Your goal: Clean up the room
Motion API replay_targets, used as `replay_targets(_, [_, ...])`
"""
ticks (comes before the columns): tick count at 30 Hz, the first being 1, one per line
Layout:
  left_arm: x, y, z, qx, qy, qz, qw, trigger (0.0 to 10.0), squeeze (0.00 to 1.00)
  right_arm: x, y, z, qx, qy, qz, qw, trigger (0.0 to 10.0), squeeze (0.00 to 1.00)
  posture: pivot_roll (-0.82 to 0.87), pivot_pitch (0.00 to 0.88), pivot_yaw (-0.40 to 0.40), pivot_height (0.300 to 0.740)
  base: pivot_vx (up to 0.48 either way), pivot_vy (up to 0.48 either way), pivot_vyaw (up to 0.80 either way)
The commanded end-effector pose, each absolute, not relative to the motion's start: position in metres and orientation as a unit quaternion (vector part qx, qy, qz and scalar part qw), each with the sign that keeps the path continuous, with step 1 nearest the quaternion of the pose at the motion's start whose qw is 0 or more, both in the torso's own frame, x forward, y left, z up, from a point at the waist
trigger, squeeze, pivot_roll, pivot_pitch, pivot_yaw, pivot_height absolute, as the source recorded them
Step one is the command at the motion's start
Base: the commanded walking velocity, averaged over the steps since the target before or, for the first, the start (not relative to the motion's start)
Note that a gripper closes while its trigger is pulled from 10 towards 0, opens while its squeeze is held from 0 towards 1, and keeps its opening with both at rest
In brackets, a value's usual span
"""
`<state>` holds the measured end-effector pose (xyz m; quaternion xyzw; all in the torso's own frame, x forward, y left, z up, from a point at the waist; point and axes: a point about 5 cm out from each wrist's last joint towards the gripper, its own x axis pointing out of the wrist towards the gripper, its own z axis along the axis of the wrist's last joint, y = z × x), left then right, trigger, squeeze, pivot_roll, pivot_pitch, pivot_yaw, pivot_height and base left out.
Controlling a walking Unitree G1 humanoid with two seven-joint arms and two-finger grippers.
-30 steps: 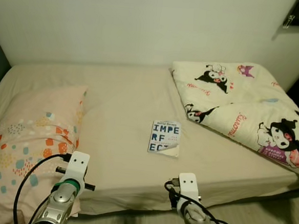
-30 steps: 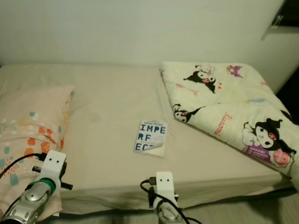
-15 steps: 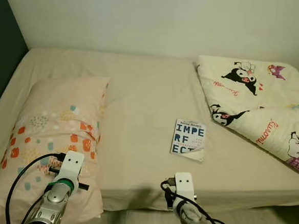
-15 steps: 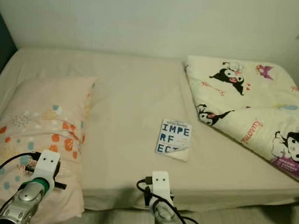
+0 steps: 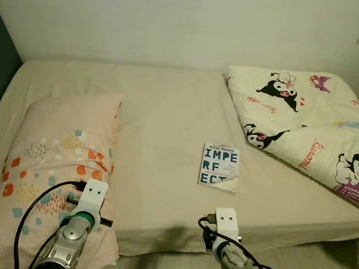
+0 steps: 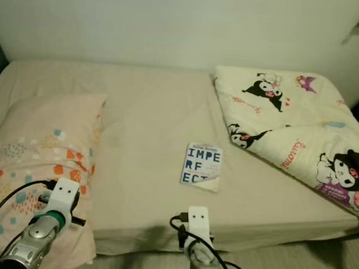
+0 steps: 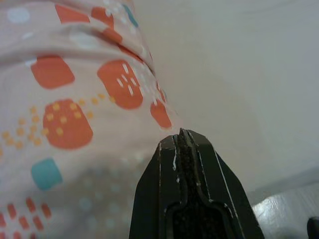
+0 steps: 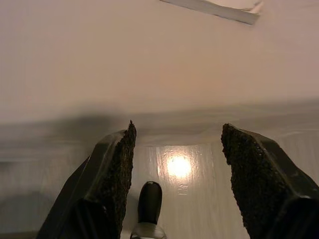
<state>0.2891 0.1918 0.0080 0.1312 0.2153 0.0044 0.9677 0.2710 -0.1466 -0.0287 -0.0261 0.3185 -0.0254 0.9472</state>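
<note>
A: Where's the book (image 5: 219, 166)?
B: Mid-bed (image 5: 168, 115), near the front edge, bare sheet around it.
A: End effectors?
B: Left end effector (image 7: 182, 137) pinched closed over the pillow (image 5: 48, 162); right end effector (image 8: 177, 142) spread open off the bed's front edge.

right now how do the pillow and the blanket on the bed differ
The pillow is peach with orange and teal blotches; the blanket is cream with black cartoon characters. The pillow lies flat at the robot's left end of the bed; the blanket is folded in a heap at the right end. Both rest on the beige sheet.
</note>
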Motion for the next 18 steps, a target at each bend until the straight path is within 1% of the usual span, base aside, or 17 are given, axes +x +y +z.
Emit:
replay_targets(1, [0.286, 0.188, 0.002, 0.134, 0.231, -0.005, 0.964, 10.0, 0.00, 0.263, -0.152, -0.036, -0.017, 0.337, -0.043, 0.940, 10.0, 0.00, 0.15, 0.027, 0.023, 0.740, 0.000, 0.000, 0.00])
replay_targets(5, [0.291, 0.176, 0.004, 0.139, 0.226, -0.028, 0.964, 10.0, 0.00, 0.265, -0.167, -0.033, -0.017, 0.325, -0.084, 0.942, 10.0, 0.00, 0.13, 0.019, 0.051, 0.740, 0.000, 0.000, 0.00])
replay_targets(6, [0.295, 0.171, 0.006, 0.139, 0.225, -0.038, 0.964, 10.0, 0.00, 0.268, -0.175, -0.027, -0.031, 0.306, -0.103, 0.946, 10.0, 0.00, 0.12, 0.023, 0.067, 0.740, 0.000, 0.000, 0.00])
replay_targets(7, [0.296, 0.170, 0.007, 0.140, 0.224, -0.042, 0.964, 10.0, 0.00, 0.270, -0.178, -0.025, -0.036, 0.298, -0.108, 0.948, 10.0, 0.00, 0.12, 0.023, 0.067, 0.740, 0.000, 0.000, 0.00])
replay_targets(9, [0.297, 0.169, 0.007, 0.142, 0.223, -0.046, 0.963, 10.0, 0.00, 0.272, -0.179, -0.023, -0.040, 0.290, -0.111, 0.950, 10.0, 0.00, 0.11, 0.028, 0.072, 0.740, 0.000, 0.000, 0.00])
replay_targets(12, [0.296, 0.170, 0.007, 0.144, 0.222, -0.046, 0.963, 10.0, 0.00, 0.275, -0.183, -0.018, -0.075, 0.274, -0.113, 0.952, 10.0, 0.00, 0.11, 0.029, 0.070, 0.740, 0.000, 0.000, 0.00])
replay_targets(15, [0.294, 0.173, 0.006, 0.144, 0.221, -0.044, 0.964, 10.0, 0.00, 0.276, -0.180, -0.015, -0.077, 0.261, -0.099, 0.957, 10.0, 0.00, 0.11, 0.032, 0.051, 0.740, 0.000, 0.000, 0.00])
replay_targets(16, [0.291, 0.178, 0.005, 0.153, 0.218, -0.039, 0.963, 10.0, 0.00, 0.275, -0.177, -0.014, -0.067, 0.253, -0.097, 0.960, 10.0, 0.00, 0.12, 0.039, 0.030, 0.740, 0.000, 0.000, 0.00])
replay_targets(18, [0.290, 0.181, 0.005, 0.160, 0.217, -0.037, 0.962, 10.0, 0.00, 0.275, -0.176, -0.014, -0.061, 0.251, -0.101, 0.961, 10.0, 0.00, 0.12, 0.041, 0.028, 0.740, 0.000, 0.000, 0.00])
